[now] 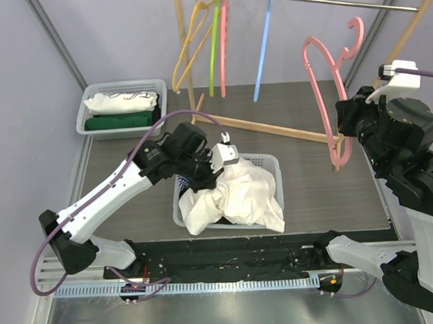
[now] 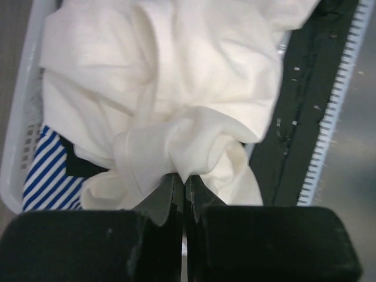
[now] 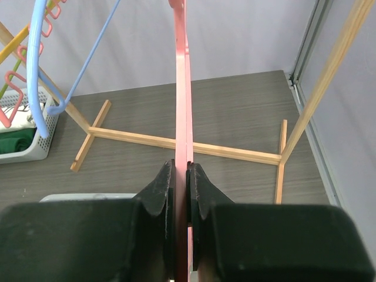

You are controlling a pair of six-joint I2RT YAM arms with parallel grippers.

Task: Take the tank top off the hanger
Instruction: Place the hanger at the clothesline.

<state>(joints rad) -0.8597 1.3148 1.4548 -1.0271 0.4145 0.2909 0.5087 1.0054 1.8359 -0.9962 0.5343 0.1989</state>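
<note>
At right, hanger [image 1: 338, 152] on end, hook high

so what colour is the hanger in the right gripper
Pink; the hanger shows best in the top external view.

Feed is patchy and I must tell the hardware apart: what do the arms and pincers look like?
The left arm and right arm have white shells and black joints. A purple cable loops along the left one; another leaves the right wrist. The left pincer and right pincer each have two black, tapered fingers on a black block.
</note>
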